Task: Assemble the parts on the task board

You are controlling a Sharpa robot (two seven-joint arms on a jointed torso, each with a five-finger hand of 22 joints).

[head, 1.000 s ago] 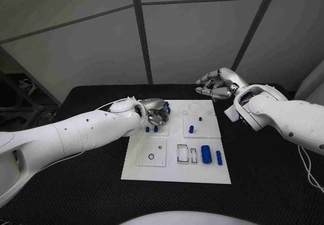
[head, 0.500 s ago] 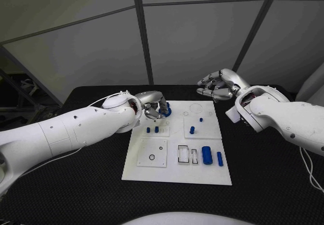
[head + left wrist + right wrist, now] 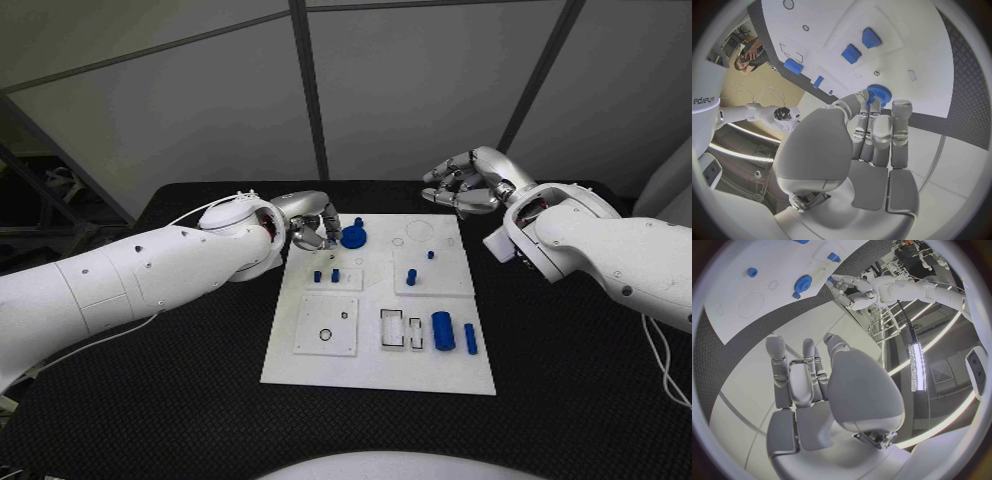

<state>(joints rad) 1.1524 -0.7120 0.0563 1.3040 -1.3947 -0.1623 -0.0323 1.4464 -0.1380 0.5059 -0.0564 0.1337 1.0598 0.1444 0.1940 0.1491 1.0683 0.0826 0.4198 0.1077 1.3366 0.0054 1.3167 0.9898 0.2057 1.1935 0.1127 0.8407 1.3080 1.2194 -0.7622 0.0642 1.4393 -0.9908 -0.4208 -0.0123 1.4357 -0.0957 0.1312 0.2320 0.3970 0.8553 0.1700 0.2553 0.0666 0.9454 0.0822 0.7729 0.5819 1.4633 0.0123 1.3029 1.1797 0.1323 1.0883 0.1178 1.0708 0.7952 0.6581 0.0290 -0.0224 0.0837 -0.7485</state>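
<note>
Head view | my left hand (image 3: pixel 315 230) sits at the far left corner of the white board (image 3: pixel 378 372), fingers beside the blue gear (image 3: pixel 353 237), grip unclear | my right hand (image 3: pixel 464 185) hovers beyond the board, fingers loosely apart, empty | blue pegs (image 3: pixel 326 276) stand in blocks; loose cylinders (image 3: pixel 443 330) lie unplaced | I judge it partly done.

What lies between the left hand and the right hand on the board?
In the head view, a blue gear beside the left hand, then bare task board with a circular outline, towards the right hand.
</note>
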